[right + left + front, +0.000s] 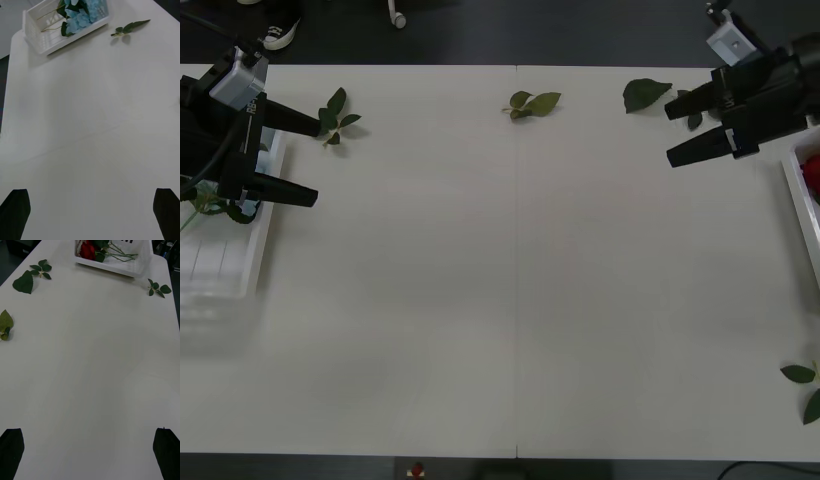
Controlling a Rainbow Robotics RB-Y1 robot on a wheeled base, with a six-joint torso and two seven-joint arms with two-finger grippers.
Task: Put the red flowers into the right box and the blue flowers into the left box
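while both arms hover wide, left claw (308,160) and right claw (672,130) gape.

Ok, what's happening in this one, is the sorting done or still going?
It looks finished. The blue flowers lie in the left box and the red flowers in the right box. The left tool hangs open by the left box, the right tool open by the right one, both holding nothing. Loose leaf sprigs lie on the table.
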